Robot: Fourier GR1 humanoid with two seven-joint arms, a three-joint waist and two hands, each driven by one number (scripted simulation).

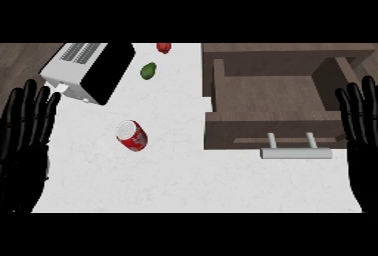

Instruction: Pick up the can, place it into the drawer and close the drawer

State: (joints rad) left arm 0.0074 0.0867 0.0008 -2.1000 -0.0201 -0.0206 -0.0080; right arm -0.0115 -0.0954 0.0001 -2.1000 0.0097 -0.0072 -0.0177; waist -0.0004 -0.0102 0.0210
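While both hands, left hand (pixel 26 145) and right hand (pixel 362 135), rest flat-fingered at the edges, the can (pixel 132 135) stands on the counter (pixel 184 180), left of the open drawer (pixel 269 95).

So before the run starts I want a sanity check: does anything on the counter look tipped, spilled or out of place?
No: the red can appears to stand upright on the white counter, apart from the open drawer. No spill shows. Both hands, left and right, rest open at the edges.
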